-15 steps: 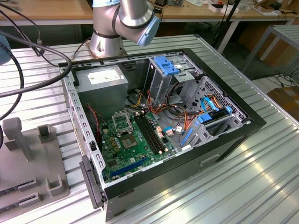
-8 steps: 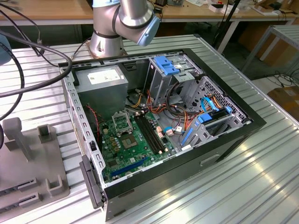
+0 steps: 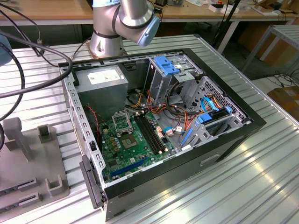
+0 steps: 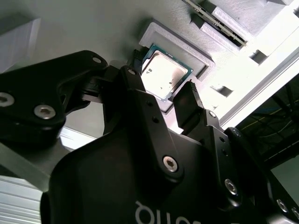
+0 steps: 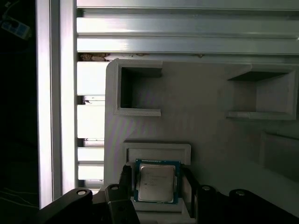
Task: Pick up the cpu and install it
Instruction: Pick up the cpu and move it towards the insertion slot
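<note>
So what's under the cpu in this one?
The cpu lies in a raised grey nest on the grey fixture plate. The nest's floor and the cpu's underside are hidden beneath it.

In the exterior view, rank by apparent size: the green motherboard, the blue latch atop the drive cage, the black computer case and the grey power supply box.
Largest to smallest:
1. black computer case
2. green motherboard
3. grey power supply box, clearly smaller-looking and farther back
4. blue latch
</note>
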You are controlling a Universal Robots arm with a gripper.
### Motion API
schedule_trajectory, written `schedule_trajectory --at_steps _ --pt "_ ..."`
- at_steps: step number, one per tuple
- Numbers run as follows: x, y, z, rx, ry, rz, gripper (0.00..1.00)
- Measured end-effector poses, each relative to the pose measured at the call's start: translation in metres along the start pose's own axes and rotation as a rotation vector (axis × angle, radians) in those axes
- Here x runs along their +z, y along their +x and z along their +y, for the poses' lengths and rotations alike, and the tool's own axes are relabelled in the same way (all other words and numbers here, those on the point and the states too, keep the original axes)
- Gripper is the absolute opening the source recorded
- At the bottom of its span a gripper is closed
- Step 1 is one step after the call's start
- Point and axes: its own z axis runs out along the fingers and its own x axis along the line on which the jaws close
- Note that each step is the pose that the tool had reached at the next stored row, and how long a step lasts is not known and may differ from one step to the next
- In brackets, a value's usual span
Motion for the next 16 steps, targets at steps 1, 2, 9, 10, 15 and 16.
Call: schedule_trajectory --at_steps 1,2,9,10,15,16 --pt "0.0003 0.0000 0.0000 0.000 0.0000 -0.0001 0.54" --pt "0.0006 0.0000 0.0000 -0.001 0.0000 0.0000 0.54" --pt "0.0010 0.0000 0.0000 -0.003 0.0002 0.0000 0.54" --pt "0.0010 0.0000 0.0000 -0.003 0.0002 0.0000 0.54" --pt "0.0010 0.0000 0.0000 -0.003 0.0002 0.0000 0.54" --pt "0.0010 0.0000 0.0000 -0.003 0.0002 0.0000 0.54"
